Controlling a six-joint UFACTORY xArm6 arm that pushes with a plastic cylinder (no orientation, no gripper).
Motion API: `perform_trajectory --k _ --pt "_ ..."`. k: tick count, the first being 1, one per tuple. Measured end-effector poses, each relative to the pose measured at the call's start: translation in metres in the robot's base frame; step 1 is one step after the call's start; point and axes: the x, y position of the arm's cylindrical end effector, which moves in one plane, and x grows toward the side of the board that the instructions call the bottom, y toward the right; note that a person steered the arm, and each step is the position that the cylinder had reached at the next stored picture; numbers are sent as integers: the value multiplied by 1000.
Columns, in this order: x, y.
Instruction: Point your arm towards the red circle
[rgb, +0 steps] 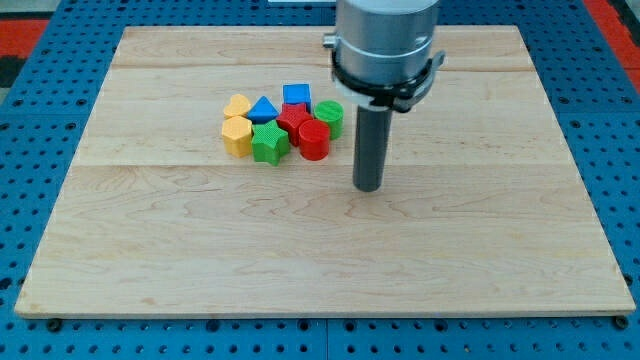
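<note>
— Nearest us is the front edge of the wooden board, all bare pale grain, with blue pegboard showing round it on every side.

— And the rod?

— The arm's tip sits a little right of the board's middle. It is a plain dark rod, so there are no jaws to be apart or together, and it holds nothing. Open wood lies below it, to its right, and across the whole lower half.

— Where is the red circle?

— The red cylinder stands to the view's left of the tip and slightly higher, near but apart from it. It is at the lower right corner of a tight cluster.

— What else is in the cluster?

— A green star just left of it, a yellow hexagon further left, a yellow heart above that, then a blue triangle, a blue cube, a green cylinder at the right, and a red star in the middle. They crowd so closely I cannot tell which ones actually touch.

— Anything hidden?

— The red star is half covered by its neighbours. The grey arm housing is cut off at the view's top and hides a strip of the board's far edge behind it.
</note>
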Motion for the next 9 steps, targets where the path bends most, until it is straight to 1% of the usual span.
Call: perform_trajectory --k 1,2,3,5,8,9 --pt "-26 13" --pt "-43 13" --pt "-49 5" --pt "-48 -19" --pt "-48 -19" --pt "-48 -29"
